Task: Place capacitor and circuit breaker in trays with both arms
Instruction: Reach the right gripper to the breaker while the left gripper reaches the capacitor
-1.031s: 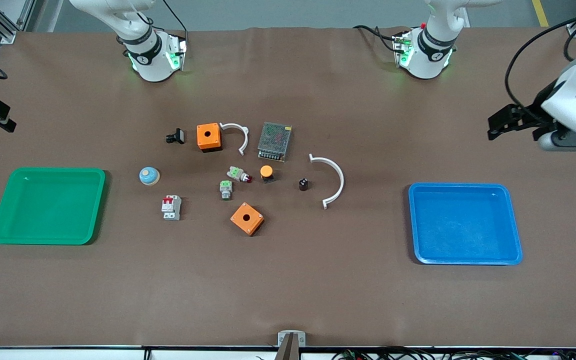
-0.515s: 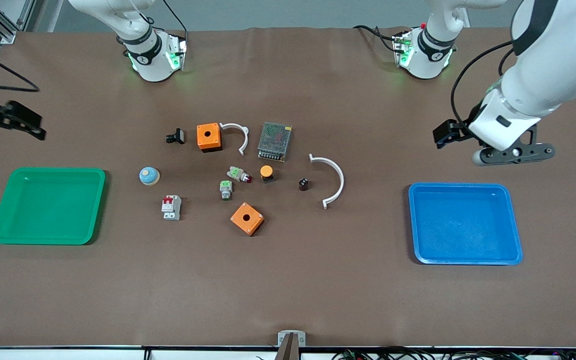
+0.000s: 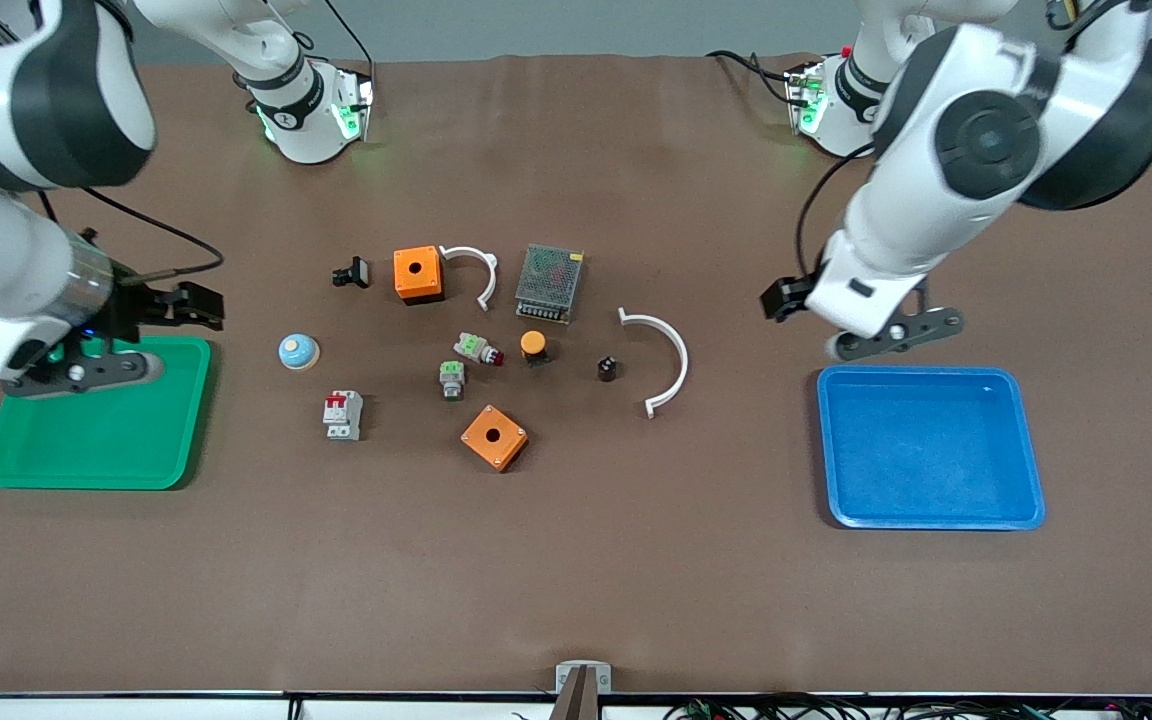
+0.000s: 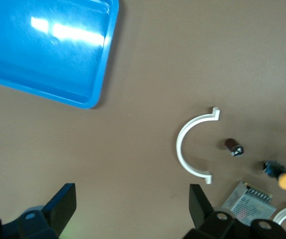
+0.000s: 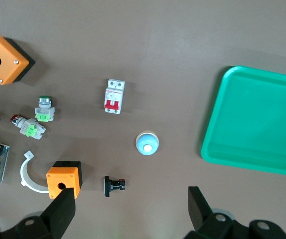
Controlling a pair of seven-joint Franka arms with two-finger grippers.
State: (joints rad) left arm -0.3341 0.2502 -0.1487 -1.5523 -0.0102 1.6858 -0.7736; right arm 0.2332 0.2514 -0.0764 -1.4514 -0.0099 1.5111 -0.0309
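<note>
The capacitor (image 3: 607,369), a tiny black cylinder, stands beside the large white arc (image 3: 681,355); it also shows in the left wrist view (image 4: 234,147). The circuit breaker (image 3: 343,415), white-grey with red levers, lies toward the right arm's end of the cluster and shows in the right wrist view (image 5: 114,96). My left gripper (image 3: 784,297) is open and empty over bare table between the arc and the blue tray (image 3: 931,520). My right gripper (image 3: 194,306) is open and empty over the table by the green tray's (image 3: 96,478) corner.
Two orange boxes (image 3: 418,274) (image 3: 494,437), a mesh power supply (image 3: 549,282), an orange-capped button (image 3: 533,345), green switch parts (image 3: 451,379), a blue dome button (image 3: 298,351), a black clip (image 3: 351,272) and a small white arc (image 3: 484,270) crowd the middle.
Both arms have swung in from the table's ends toward the middle. The left gripper came past the blue tray's corner, the right gripper over the green tray's edge. No object moved.
</note>
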